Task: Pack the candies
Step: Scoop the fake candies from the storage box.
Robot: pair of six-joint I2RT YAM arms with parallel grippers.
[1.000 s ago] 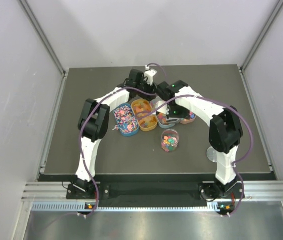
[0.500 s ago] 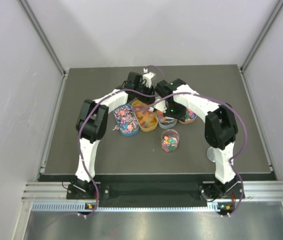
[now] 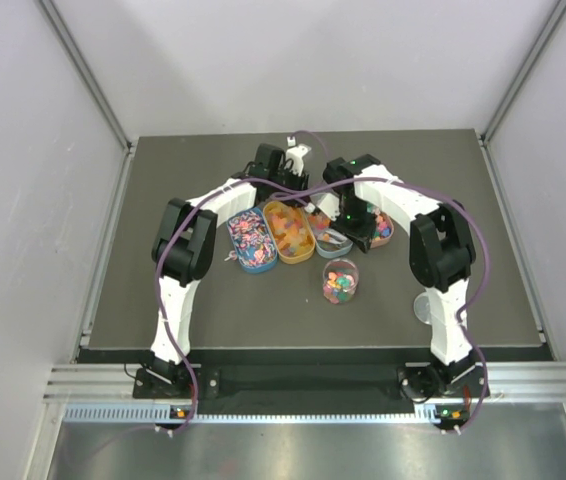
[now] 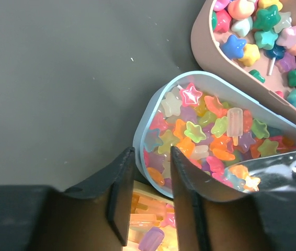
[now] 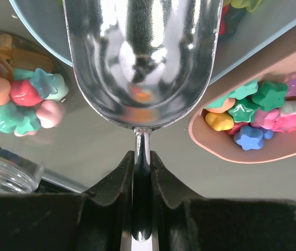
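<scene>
Scooping step: right pincer (image 5: pixel 141 178) clamped the scoop (image 5: pixel 137 57) handle, bowl seemingly empty over candies (image 4: pixel 211 130) in the pale blue tray (image 4: pixel 153 104), left pincer (image 4: pixel 150 193) narrowly parted astride its rim; next probably needed a dip, then a carry to the jar (image 3: pixel 340 281) at 6 o'clock.

Two YAM arms, white shells w/ blk joints

Left arm (image 3: pixel 171 310) & right arm (image 3: pixel 448 320): rounded white links, bulky blk housings at elbow & wrist, blk base blocks. A loose purple cable (image 3: pixel 484 270) loops along ea. arm from base to wrist. Small green light (image 3: pixel 347 167) on right arm's upper housing; tiny lights at both bases, orange on left, green on right. Left gripper (image 4: pixel 151 157) & right gripper (image 5: pixel 141 157): matte blk wedge fingers, smooth, tapering twd tips, blk body behind.
</scene>
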